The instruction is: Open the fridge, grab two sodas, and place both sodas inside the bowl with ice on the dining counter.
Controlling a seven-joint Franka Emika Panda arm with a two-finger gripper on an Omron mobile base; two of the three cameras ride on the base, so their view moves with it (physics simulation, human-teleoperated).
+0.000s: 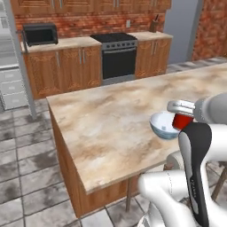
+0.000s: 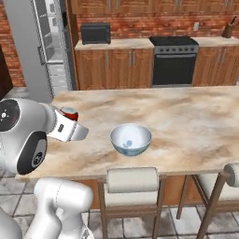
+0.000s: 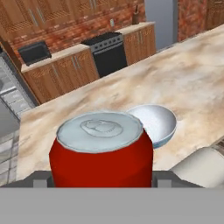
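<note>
My gripper [image 3: 101, 177] is shut on a red soda can [image 3: 100, 148] with a silver top, held upright between the fingers. The can [image 2: 70, 113] hangs over the near left part of the dining counter [image 2: 186, 121], left of the bowl [image 2: 130, 139] and apart from it. From the other side the can [image 1: 182, 123] and gripper [image 1: 181, 114] overlap the bowl's [image 1: 160, 126] right rim. The bowl [image 3: 155, 122] is pale blue outside and white inside; I cannot make out ice in it. The fridge [image 2: 49, 37] stands open at the far left, its white shelves showing. The second soda is out of view.
Two stools [image 2: 133, 179] [image 2: 231, 173] stand along the counter's near edge. Against the brick wall are wooden cabinets, a black stove [image 1: 117, 55] and a microwave [image 1: 40, 33]. The fridge's white drawers [image 1: 11, 84] show at the left edge. Grey tiled floor lies between island and wall.
</note>
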